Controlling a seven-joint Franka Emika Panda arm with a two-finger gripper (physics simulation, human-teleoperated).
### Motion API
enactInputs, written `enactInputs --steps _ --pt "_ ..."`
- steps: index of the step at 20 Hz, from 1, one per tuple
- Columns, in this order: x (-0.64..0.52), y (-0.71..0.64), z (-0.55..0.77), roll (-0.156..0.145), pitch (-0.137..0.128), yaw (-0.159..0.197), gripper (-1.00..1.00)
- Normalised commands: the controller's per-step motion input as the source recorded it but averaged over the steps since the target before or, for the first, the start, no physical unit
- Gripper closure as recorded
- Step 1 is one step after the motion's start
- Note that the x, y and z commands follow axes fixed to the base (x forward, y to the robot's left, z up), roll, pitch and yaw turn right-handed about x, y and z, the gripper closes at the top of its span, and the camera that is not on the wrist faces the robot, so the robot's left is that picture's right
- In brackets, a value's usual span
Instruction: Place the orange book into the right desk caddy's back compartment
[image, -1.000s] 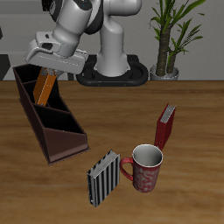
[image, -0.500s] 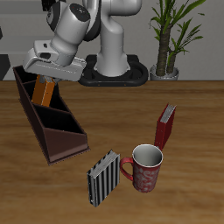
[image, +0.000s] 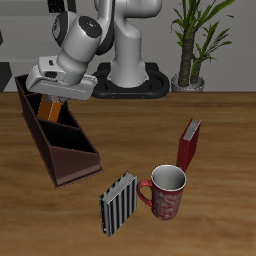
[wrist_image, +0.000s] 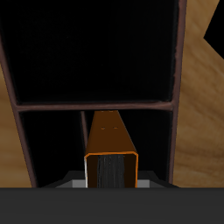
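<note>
My gripper (image: 52, 96) is shut on the orange book (image: 46, 109) and holds it nearly upright. The book's lower end dips between the walls of the right desk caddy (image: 68, 150), a long dark brown organizer, in its middle part. In the wrist view the orange book (wrist_image: 112, 140) hangs from the gripper (wrist_image: 112, 180) inside one dark slot of the caddy (wrist_image: 175, 131), just short of a divider (wrist_image: 52, 106). Whether the book touches the caddy's floor cannot be told.
A black-and-white striped book (image: 118, 204) stands near the table's front edge beside a red patterned mug (image: 165, 191). A dark red book (image: 188, 143) stands farther back. A potted plant (image: 193, 45) is behind the table next to the robot's base (image: 128, 78).
The gripper has carried the orange book lower, and the book has turned from tilted to nearly upright.
</note>
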Motion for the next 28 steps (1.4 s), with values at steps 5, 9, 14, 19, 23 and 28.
enactInputs --steps 5,9,14,19,23,28 --pt "0.05 -0.05 -0.14 -0.014 0.026 -0.011 1.00" --pt "0.05 -0.06 -0.14 -0.016 0.026 -0.017 1.00" --pt "0.05 -0.04 -0.15 -0.012 0.055 -0.056 -1.00" --pt "-0.01 0.00 0.01 -0.034 0.004 -0.006 -1.00" --pt "-0.01 0.06 0.08 0.000 -0.007 -0.010 -1.00" --pt "0.02 0.21 0.19 0.038 -0.018 -0.009 -1.00"
